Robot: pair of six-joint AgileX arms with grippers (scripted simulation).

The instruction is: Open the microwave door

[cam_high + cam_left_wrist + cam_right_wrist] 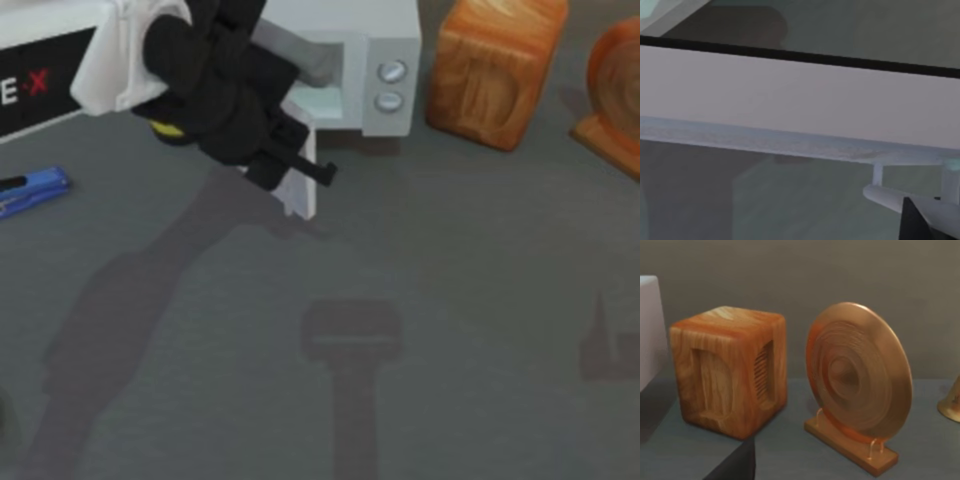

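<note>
A blue stapler (33, 190) lies at the table's left edge. The left gripper (300, 170) sits at the microwave door (303, 190) — swung out toward the front, cavity exposed — though whether its fingers are clamped or apart I cannot tell. The microwave (375, 60) stands at the back, an orange wooden block (495, 65) just right of it.

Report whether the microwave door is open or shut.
Open: the microwave door swings out toward the table's front, exposing the cavity of the microwave, with the left claw at its edge.
</note>
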